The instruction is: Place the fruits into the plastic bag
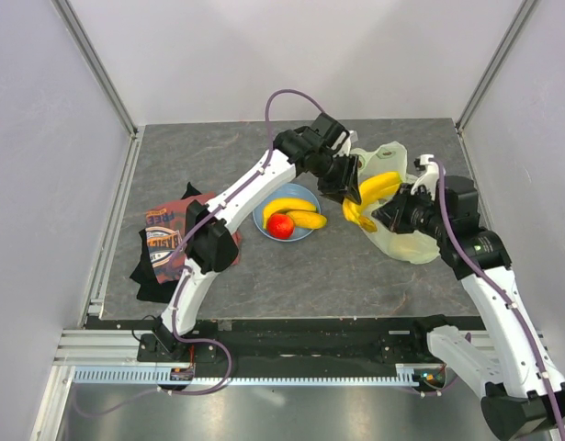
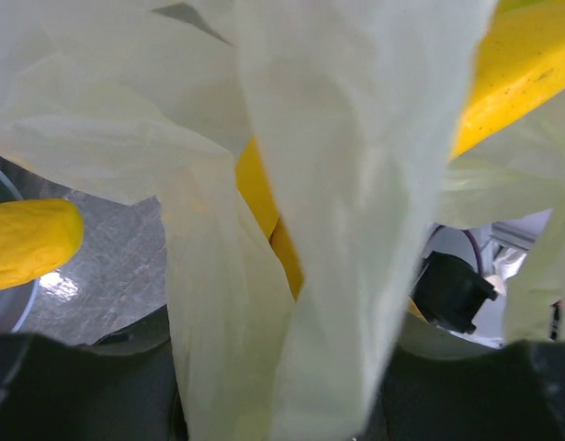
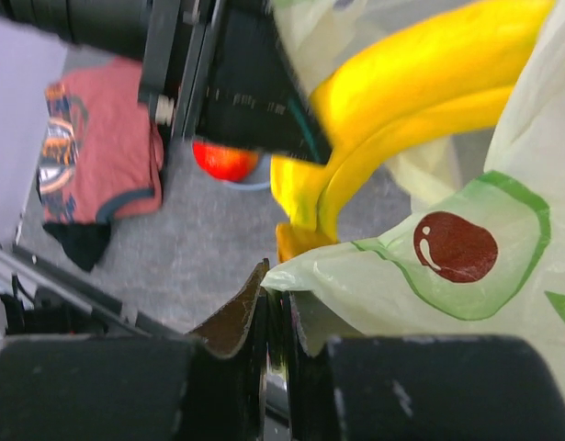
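Right gripper (image 3: 277, 308), nearly closed, pinches the rim of the translucent pale yellow-green plastic bag (image 3: 429, 276); left gripper (image 1: 344, 184), half open, grips the yellow banana bunch (image 1: 378, 188) at the bag mouth, 3 o'clock of the round blue plate (image 1: 257, 217); bunch axis runs 7 to 2 o'clock, tips bagward; loose yellow bananas (image 1: 291, 207) and red round fruit (image 1: 280, 226) lie plated, not yet bagged.

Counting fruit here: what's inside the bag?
A banana bunch sits partway in the mouth of the bag, held by the left gripper. Anything deeper is hidden by the plastic.
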Tool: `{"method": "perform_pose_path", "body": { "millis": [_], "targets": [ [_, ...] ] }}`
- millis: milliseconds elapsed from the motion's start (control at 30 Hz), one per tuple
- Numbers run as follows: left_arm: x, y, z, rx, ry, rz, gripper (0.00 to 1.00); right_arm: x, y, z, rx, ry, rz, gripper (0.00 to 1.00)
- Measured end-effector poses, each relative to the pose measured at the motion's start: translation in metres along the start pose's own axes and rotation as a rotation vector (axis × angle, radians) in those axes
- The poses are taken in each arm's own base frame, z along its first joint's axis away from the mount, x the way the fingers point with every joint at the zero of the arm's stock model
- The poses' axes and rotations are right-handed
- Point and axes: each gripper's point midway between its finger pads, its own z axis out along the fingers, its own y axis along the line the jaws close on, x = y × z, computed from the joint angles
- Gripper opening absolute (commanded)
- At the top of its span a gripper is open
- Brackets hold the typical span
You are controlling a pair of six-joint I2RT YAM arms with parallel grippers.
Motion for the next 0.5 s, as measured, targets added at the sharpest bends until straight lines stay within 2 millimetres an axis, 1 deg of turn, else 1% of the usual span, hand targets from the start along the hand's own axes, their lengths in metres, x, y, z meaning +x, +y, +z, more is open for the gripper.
{"method": "perform_pose_path", "body": {
  "millis": [133,367,500],
  "targets": [
    [0.002,0.011,0.004,0.014,0.029,-0.075,0.17,0.025,0.001,0.002,-0.018,0.085,-0.017,0.16],
    [-0.009,0.029,0.009,0.018,0.008,-0.182,0.17,0.038,0.003,-0.009,-0.037,0.116,-0.038,0.16],
    [-0.018,0.032,0.016,0.036,-0.022,-0.241,0.18,0.046,0.001,-0.014,-0.035,0.140,-0.061,0.16]
  ]
}}
